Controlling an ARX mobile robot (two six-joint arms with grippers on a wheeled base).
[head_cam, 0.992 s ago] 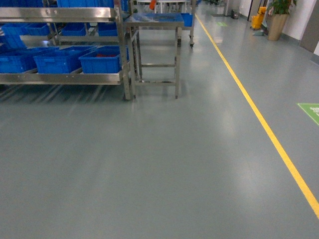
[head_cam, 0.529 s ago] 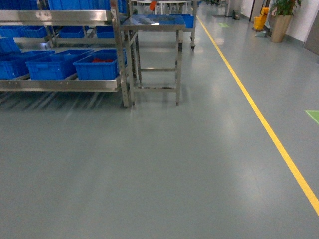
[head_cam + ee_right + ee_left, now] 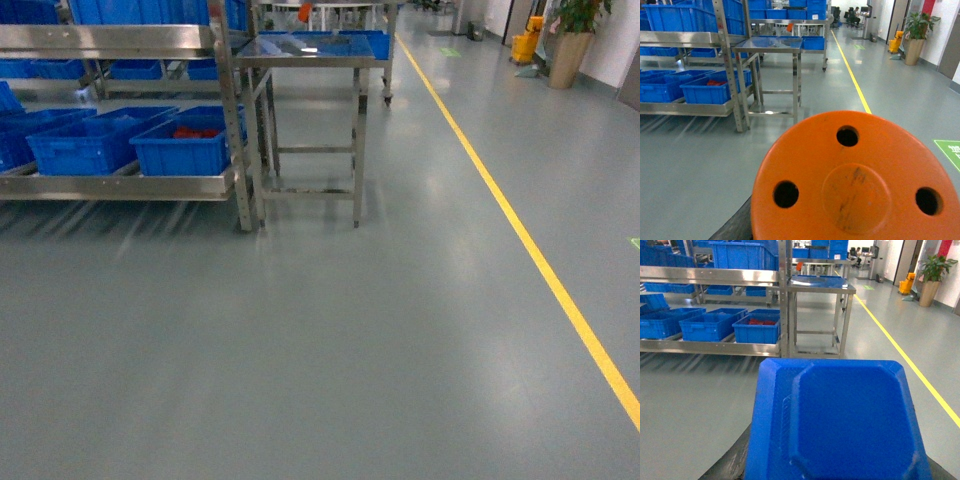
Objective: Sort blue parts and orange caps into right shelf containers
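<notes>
The robot stands out on the open grey floor (image 3: pixel 330 340) with the shelf rack (image 3: pixel 120 40) off to the far left, so this looks like the carrying leg of the job — parts in hand, containers not yet within reach. The left wrist view is filled by a blue part (image 3: pixel 840 420), a flat squarish piece with clipped corners and a raised inner panel; its broad face is turned up toward the camera and it shows no marked long axis. The right wrist view is filled the same way by an orange cap (image 3: pixel 855 180), a round disc with three holes about a central boss, face up, with no long axis. Neither gripper shows past its load, so I cannot tell how the jaws stand, though each piece seems to be carried at the wrist. The left shelf containers (image 3: pixel 185 150) sit in a row on the low shelf, long sides running back into the rack, open tops up; the nearest one to the steel bench (image 3: pixel 310 50) holds something red. Next, I judge, the base must swing left and close on the rack — near enough for each arm to reach over a rim, clear of the upright post.
</notes>
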